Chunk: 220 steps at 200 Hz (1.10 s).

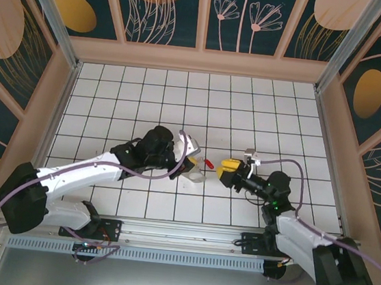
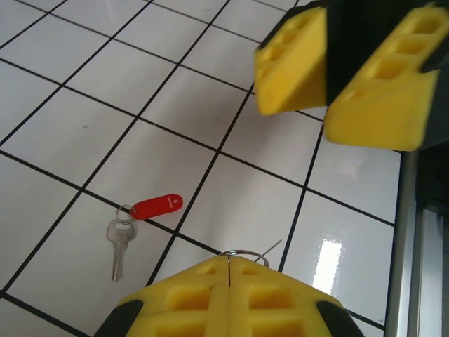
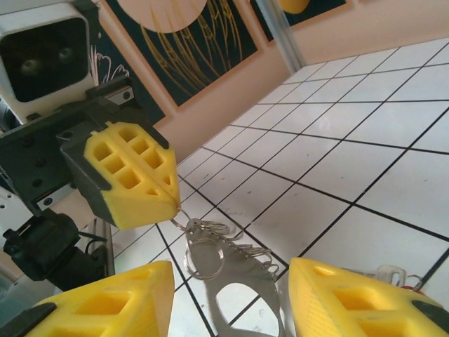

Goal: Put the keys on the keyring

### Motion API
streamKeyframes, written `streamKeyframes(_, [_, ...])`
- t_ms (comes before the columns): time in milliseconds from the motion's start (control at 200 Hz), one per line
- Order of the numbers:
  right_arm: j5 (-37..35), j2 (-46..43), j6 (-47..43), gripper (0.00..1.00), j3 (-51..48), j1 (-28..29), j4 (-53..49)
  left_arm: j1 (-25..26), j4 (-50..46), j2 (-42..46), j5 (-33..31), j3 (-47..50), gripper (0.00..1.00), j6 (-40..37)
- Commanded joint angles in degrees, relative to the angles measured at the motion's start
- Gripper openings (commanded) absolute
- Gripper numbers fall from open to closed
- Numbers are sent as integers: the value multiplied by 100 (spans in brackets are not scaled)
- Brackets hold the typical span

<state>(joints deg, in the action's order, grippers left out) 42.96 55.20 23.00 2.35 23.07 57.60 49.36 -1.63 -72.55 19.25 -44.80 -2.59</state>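
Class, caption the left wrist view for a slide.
Left end effector pinches the keyring; red-tagged key lies on white tiles.

The small red-headed silver key lies on the white tiled table between the two grippers. To its left, the left gripper is clamped on the silvery metal keyring. The right gripper faces it, jaws apart.

Small silver key with a red oval plastic tag lies flat on a white tile. The thin silvery wire keyring, with its pale strap loop, is pinched in the left gripper.
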Motion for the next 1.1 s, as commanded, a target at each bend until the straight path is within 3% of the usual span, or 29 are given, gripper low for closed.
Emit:
streamKeyframes(0, [449, 504, 35, 46, 339, 40, 1304, -74, 802, 302, 254, 241, 0, -38])
streamKeyframes(215, [1034, 934, -53, 45, 680, 190, 1628, -125, 919, 716, 380, 443, 0, -210])
streamKeyframes(490, [1011, 714, -773, 43, 917, 611, 849, -196, 1182, 1267, 969, 560, 0, -224])
streamKeyframes(791, [1057, 592, -1075, 34, 1331, 1100, 605, -225, 1553, 1569, 1595, 604, 0, 1])
streamKeyframes(1096, [1175, 568, -1245, 32, 1724, 1321, 358, -218, 1817, 1736, 1784, 656, 0, 62])
